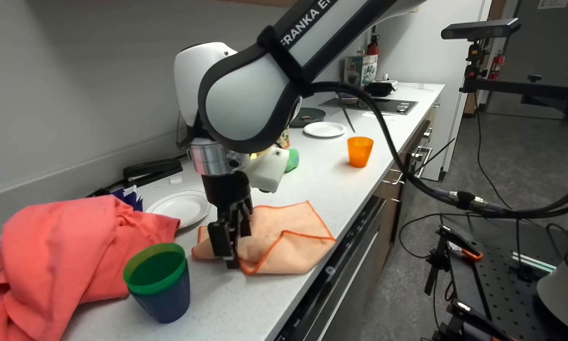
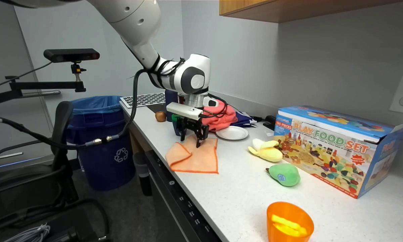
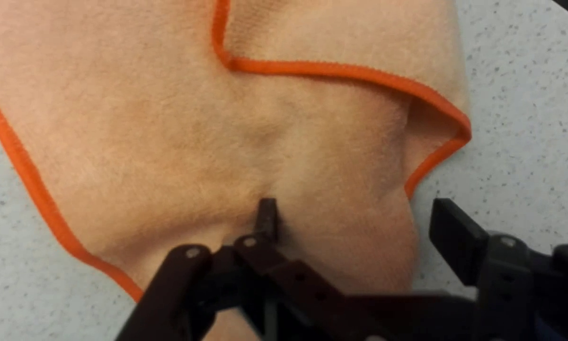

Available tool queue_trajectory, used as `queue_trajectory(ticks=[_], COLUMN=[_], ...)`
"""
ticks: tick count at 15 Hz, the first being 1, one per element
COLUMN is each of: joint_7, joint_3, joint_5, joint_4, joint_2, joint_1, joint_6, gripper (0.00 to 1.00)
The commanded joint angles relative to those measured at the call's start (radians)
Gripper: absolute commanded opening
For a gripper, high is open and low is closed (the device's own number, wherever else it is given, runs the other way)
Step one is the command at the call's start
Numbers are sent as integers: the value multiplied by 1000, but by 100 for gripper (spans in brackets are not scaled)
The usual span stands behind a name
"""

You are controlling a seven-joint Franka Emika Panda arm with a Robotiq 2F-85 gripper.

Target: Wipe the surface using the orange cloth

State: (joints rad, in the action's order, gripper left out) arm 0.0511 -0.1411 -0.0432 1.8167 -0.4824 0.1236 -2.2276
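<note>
The orange cloth (image 1: 291, 251) is pale peach with bright orange edging. It lies on the surface (image 1: 312, 184), the light grey-white countertop, with one corner folded over; it also shows in an exterior view (image 2: 201, 159). My gripper (image 1: 234, 251) points down at the cloth's end near the cups, and it also shows in an exterior view (image 2: 190, 142). In the wrist view, my gripper (image 3: 357, 213) has its fingers wide apart. The left finger presses into or sits on the cloth (image 3: 170, 118). The right finger is beyond the cloth's edge, over bare countertop (image 3: 516, 118). Cloth lies between the fingers, not pinched.
A bunched coral-red cloth (image 1: 75, 255), stacked green and blue cups (image 1: 163, 289) and a white plate (image 2: 232, 133) are close to the gripper. A toy banana (image 2: 267, 153), green pear (image 2: 284, 174), orange cup (image 2: 275, 225) and food-set box (image 2: 325, 151) stand further along. The counter's front edge is near the cloth.
</note>
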Motion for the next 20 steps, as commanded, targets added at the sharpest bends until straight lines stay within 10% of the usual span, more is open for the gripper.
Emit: queue_trajectory(ticks=[1,8,20], joint_7=[-45,-96,-270], joint_3=[24,39,141], joint_5=[48,107,99], joint_4=[29,63,287], joint_2=[33,63,194], joint_1=[25,25,-26], joint_6=[-5,0,-195], gripper=[53,1,2])
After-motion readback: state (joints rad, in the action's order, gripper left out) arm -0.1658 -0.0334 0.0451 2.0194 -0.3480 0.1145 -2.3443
